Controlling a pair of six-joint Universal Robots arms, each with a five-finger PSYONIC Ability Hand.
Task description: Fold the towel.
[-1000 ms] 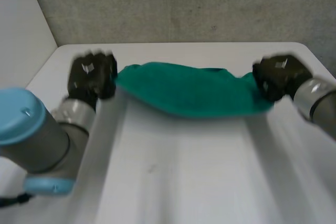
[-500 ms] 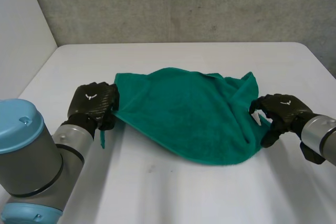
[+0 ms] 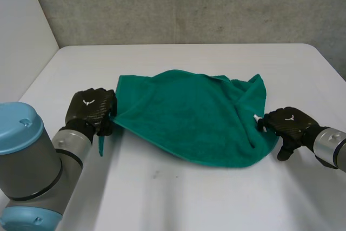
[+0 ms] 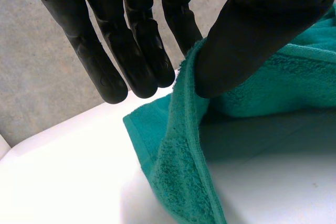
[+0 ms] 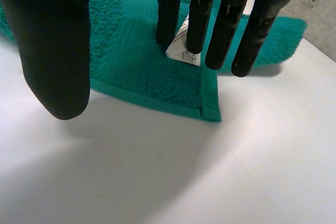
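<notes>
The rumpled green terry towel (image 3: 189, 114) lies on the white worktop (image 3: 178, 198), long axis running between the hands. The left hand (image 3: 91, 109) pinches one end; the right hand (image 3: 289, 124), uncurled, rests on the other.

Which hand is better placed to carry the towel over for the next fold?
Probably the left hand: it pinches the towel edge between thumb and fingers. The right hand is open above a flat corner.

towel (image 3: 189, 114): on the worktop (image 3: 178, 198), middle
left hand (image 3: 91, 109): at the towel's left corner
right hand (image 3: 286, 123): on the towel's near right corner
</notes>
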